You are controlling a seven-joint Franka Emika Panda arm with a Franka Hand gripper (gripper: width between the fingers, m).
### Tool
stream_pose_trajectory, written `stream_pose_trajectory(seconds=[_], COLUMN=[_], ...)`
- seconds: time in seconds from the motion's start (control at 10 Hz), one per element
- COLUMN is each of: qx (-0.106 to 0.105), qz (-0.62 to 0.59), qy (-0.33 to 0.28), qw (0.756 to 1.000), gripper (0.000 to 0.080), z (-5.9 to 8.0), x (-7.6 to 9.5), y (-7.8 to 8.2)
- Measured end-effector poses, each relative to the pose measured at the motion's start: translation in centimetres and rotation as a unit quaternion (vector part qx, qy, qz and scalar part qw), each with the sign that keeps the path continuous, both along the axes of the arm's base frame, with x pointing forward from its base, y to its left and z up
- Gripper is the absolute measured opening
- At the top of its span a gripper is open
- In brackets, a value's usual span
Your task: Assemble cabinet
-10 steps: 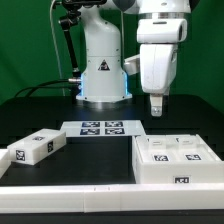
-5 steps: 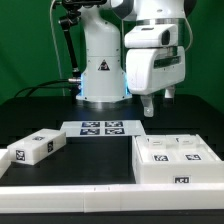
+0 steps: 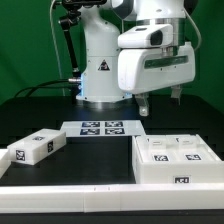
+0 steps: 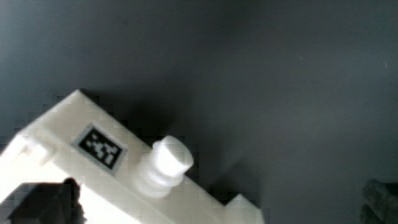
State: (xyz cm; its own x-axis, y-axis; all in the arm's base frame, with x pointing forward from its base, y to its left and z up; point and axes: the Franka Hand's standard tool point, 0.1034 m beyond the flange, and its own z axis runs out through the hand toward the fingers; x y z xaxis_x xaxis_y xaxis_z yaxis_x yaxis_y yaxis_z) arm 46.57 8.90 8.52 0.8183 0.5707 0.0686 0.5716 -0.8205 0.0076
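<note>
The cabinet point(image 3: 175, 160) is a large white box with recessed tagged panels, lying at the exterior view's front right. My gripper point(image 3: 160, 100) hangs open and empty above the table just behind the box, touching nothing. In the wrist view the open gripper point(image 4: 214, 205) shows only dark fingertips point(image 4: 45, 205) at the frame's corners. Between and ahead of them lies a white tagged piece point(image 4: 102, 146) with a short round peg point(image 4: 166, 160), on the black table.
A smaller white tagged block point(image 3: 35, 147) lies at the exterior view's front left. The marker board point(image 3: 100, 128) sits flat in the middle, in front of the white robot base point(image 3: 103, 65). A white strip point(image 3: 70, 190) runs along the table's front edge.
The wrist has turned, so the hand now faces broadside to the exterior view, and it has barely shifted. The jaws stayed open. No part moved.
</note>
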Motion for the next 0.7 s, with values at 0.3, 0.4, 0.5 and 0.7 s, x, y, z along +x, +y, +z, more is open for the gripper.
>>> stream_pose_trajectory(seconds=[0.3, 0.4, 0.5, 0.7], qx=[0.011, 0.012, 0.017, 0.021], qz=[-0.184, -0.218, -0.244, -0.256], qy=[0.022, 0.025, 0.027, 0.029], qw=[0.983, 0.976, 0.969, 0.966], gripper=[0.0796, 0.0796, 0.0796, 0.0796], z=[-0.93, -1.09, -1.06, -1.07], x=[0.09, 0.23, 0.26, 0.22], y=[-0.08, -0.08, -0.04, 0.17])
